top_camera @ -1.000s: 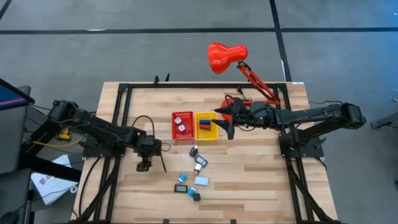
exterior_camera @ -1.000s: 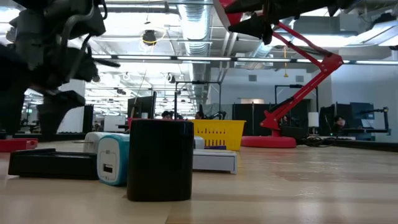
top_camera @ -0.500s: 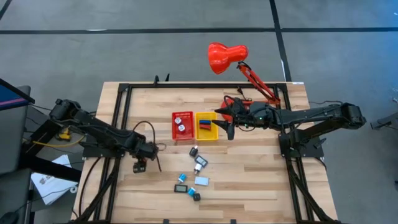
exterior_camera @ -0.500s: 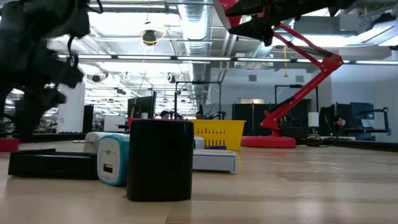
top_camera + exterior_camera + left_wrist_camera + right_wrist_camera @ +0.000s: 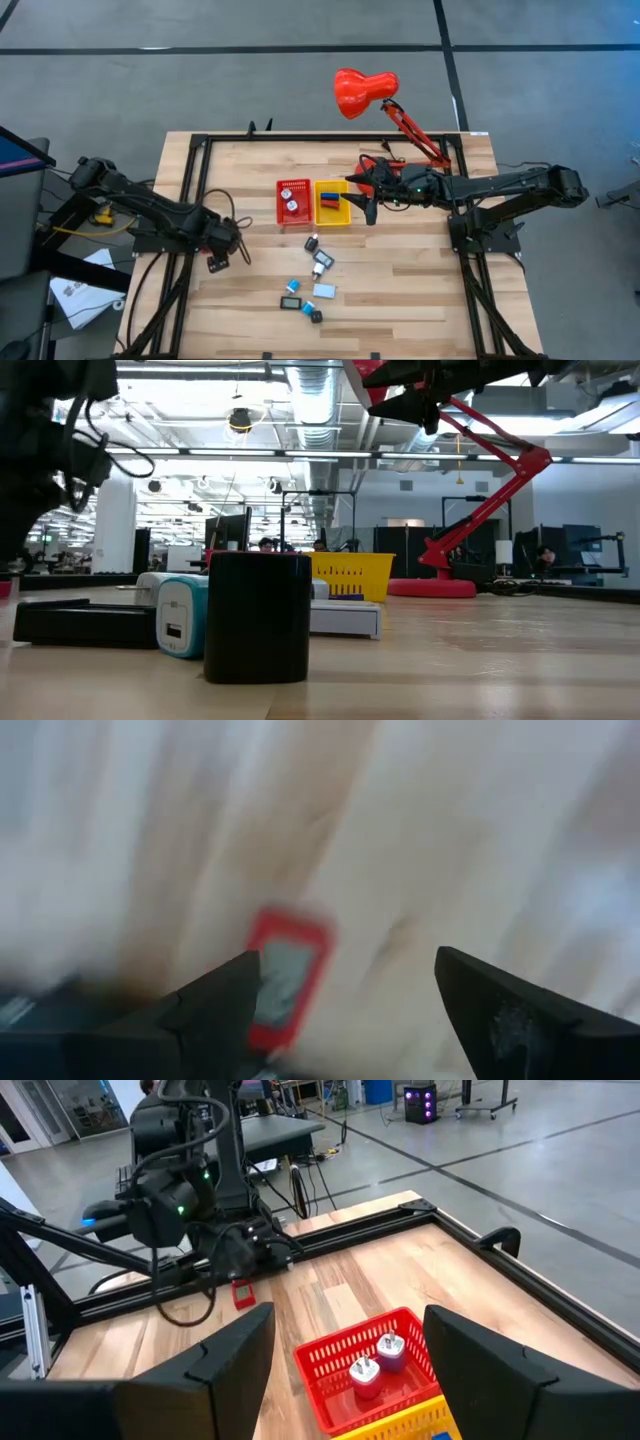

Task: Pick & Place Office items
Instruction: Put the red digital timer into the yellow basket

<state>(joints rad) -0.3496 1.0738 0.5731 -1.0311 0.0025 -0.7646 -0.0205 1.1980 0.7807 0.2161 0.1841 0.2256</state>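
Near the table's left edge, the open, empty left gripper (image 5: 222, 258) is risking nudging the small red item (image 5: 283, 978) away.

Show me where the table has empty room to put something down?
Bare wood lies at the table's front right, beside the loose office items, and at the far left behind the red bin. The middle is crowded: the bins, the yellow bin and scattered pieces.

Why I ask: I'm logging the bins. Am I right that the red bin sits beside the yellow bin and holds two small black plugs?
Not quite. The red bin does sit beside the yellow bin, but the two small plugs in it are white, not black. The right wrist view shows this most clearly.
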